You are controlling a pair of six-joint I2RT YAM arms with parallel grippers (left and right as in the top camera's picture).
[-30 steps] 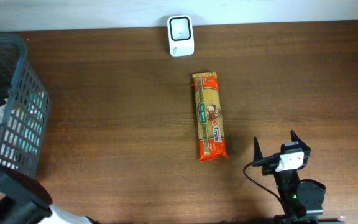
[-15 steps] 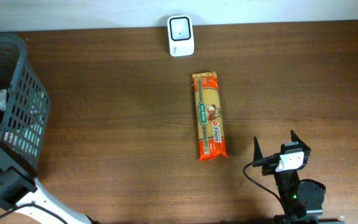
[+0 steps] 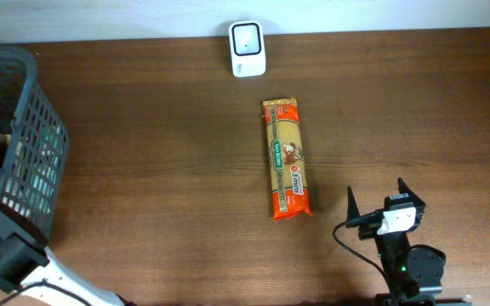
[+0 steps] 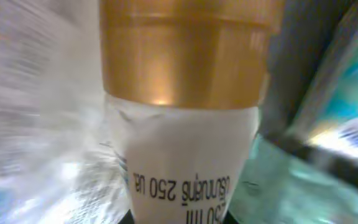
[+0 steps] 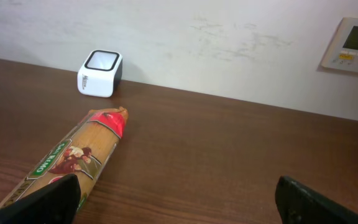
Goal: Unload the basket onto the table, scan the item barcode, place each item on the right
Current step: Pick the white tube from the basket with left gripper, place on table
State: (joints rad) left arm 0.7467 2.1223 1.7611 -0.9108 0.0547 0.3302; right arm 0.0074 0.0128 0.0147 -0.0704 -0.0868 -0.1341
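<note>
Since a second ago only the left arm (image 3: 2, 255) has shifted, dropping down into the dark mesh basket (image 3: 32, 144). The right arm, the packet and the scanner lie as they did.

The left wrist camera is right up against a bottle (image 4: 185, 155) with a white printed label and a gold cap (image 4: 185, 50). It fills the space straight ahead of the left jaws. The left fingers are clenched on the bottle. Blurred, crinkled clear wrapping lies to one side of the bottle and something teal to the other.

The right gripper (image 5: 178, 183) is released, its fingers spread wide with nothing between them, over the bare wooden table (image 5: 241, 149). Ahead and to the left of these jaws, near but apart from them, the spaghetti packet (image 5: 73, 155) lies flat, its length running away from the jaws. Beyond its far end, apart from it, the white barcode scanner (image 5: 100, 73) stands at the table's back edge. Farthest off, ahead and to the right, a control panel (image 5: 353, 45) hangs on the wall.
</note>
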